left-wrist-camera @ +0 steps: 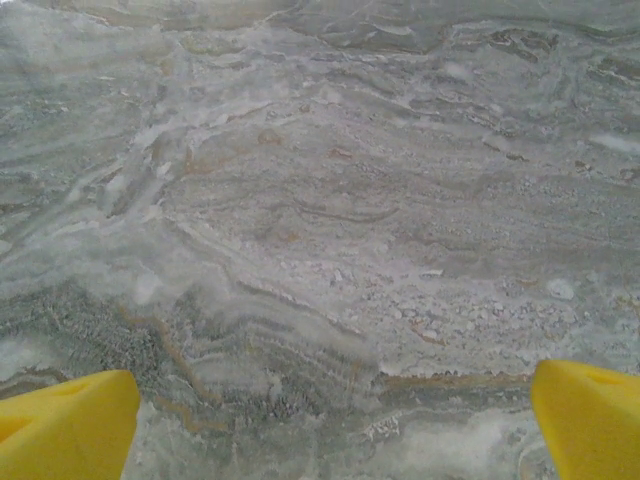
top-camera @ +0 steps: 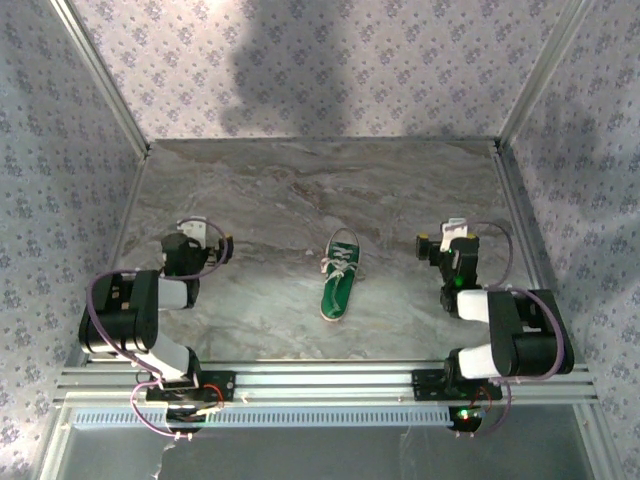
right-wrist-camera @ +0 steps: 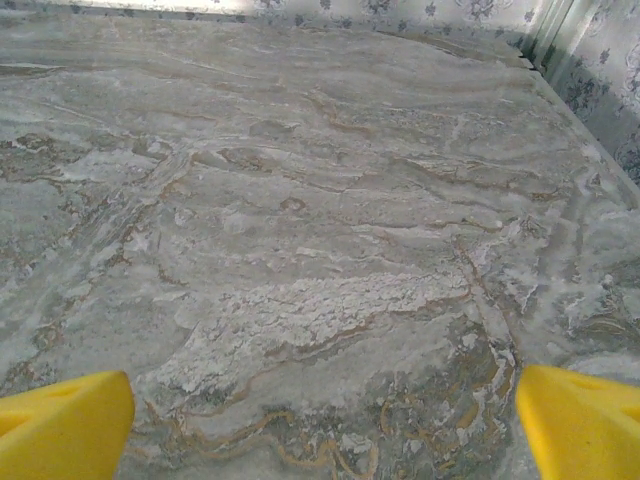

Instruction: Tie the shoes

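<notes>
A small green canvas sneaker lies on the marble table midway between the arms, with its toe pointing away and its heel towards me. Its white laces lie loose across the front, and the dark-green insole shows behind them. My left gripper hovers well to the left of the shoe. In the left wrist view it is open, its yellow fingertips wide apart over bare marble. My right gripper sits to the right of the shoe. It is open too, with nothing between its fingertips.
Patterned walls in aluminium frames close off the table on the left, back and right. An aluminium rail carrying both arm bases runs along the near edge. Bare marble surrounds the shoe.
</notes>
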### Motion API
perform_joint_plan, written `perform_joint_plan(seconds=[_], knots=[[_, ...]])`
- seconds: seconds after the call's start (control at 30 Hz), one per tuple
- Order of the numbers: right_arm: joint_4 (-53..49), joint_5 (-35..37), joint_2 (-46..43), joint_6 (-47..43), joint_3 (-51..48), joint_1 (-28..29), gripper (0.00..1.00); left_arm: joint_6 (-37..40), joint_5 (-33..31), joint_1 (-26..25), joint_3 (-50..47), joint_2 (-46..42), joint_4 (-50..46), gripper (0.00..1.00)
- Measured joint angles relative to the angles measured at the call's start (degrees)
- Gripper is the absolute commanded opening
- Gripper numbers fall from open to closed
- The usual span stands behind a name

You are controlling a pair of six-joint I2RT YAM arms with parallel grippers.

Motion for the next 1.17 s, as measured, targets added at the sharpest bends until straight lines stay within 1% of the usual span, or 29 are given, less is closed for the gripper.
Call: perform_joint_plan(seconds=[0.1, 0.23, 0.37, 0.43, 0.57, 0.77, 1.17], knots=[[4.3, 0.7, 1.4, 0.0, -2.0, 0.0, 1.0, -0.9, -1.5, 0.0, 1.9, 0.2, -0.6, 1.0], [9.5, 3.0, 4.8, 1.2, -2.2, -0.7, 0.99, -2.1, -3.8, 0.0, 3.2, 0.2, -1.2, 1.0], [7.5, 3.9, 5.8, 2.7, -0.4, -2.3, 1.0, -2.4, -4.6, 0.0, 3.2, 0.3, -2.0, 1.0], [3.0, 2.1, 6.3, 2.6, 3.6, -3.0, 1.0, -2.5, -5.0, 0.0, 3.2, 0.3, -2.0, 1.0], [0.5, -3.0, 6.5, 2.0, 7.9, -3.3, 1.0, -2.7, -5.0, 0.0, 3.2, 0.3, -2.0, 1.0], [-2.3, -5.6, 6.5, 1.9, 8.1, -3.5, 1.0, -2.7, -5.0, 0.0, 3.2, 0.3, -2.0, 1.0], [-3.6, -6.2, 6.5, 1.8, 8.1, -3.5, 0.99, -2.7, -5.0, 0.0, 3.2, 0.3, -2.0, 1.0]])
